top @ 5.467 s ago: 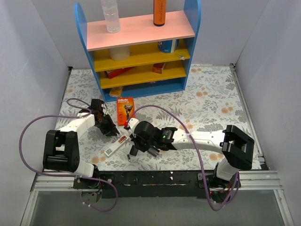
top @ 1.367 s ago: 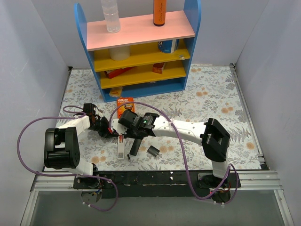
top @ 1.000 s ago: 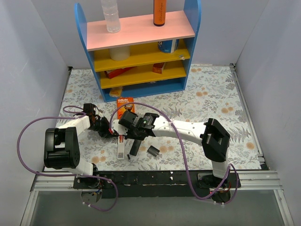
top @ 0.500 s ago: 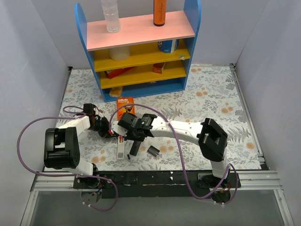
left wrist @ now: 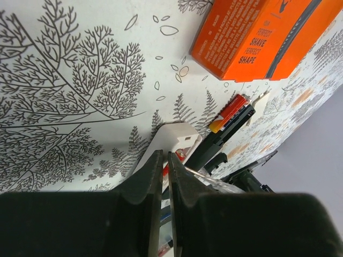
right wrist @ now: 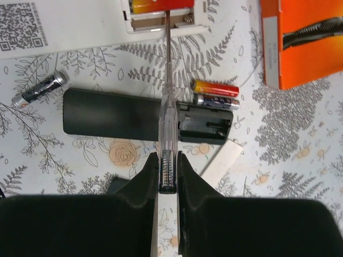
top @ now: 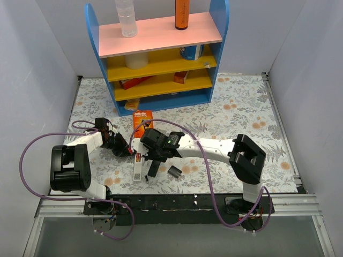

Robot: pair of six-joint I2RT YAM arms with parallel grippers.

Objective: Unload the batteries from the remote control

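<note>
Right tool [right wrist: 169, 160]: pinching the clear handle of a screwdriver [right wrist: 167, 115], which runs straight ahead from its fingertips.
Screwdriver tip: inside the open compartment at the end of the white remote [right wrist: 80, 27], ahead of the right tool.
Seated battery [right wrist: 158, 5]: red-orange, lying in that compartment at the far end of the shaft; only part of it shows.
Black remote [right wrist: 107, 118]: flat on the worktop [right wrist: 300, 176], crosswise under the screwdriver, between the right tool and the white remote, with its battery bay uncovered and facing up.
Loose battery [right wrist: 216, 87]: red-orange, on the worktop ahead and to the right of the right tool, just beyond the black remote's open end.
Darker cell [right wrist: 217, 100]: right alongside the loose battery, on the side nearer the right tool.
Grey cell [right wrist: 40, 89]: ahead and to the left of the right tool, near the black remote's other end.
Razor package [right wrist: 305, 37]: orange, far ahead and to the right of the right tool.
Left tool [left wrist: 164, 160]: fingers pressed together with only a sliver between them; I cannot tell whether anything sits in that sliver.
Ahead of the left tool: the white remote's end lies just past the fingertips, the loose battery farther on to the right, and the razor package beyond that.
</note>
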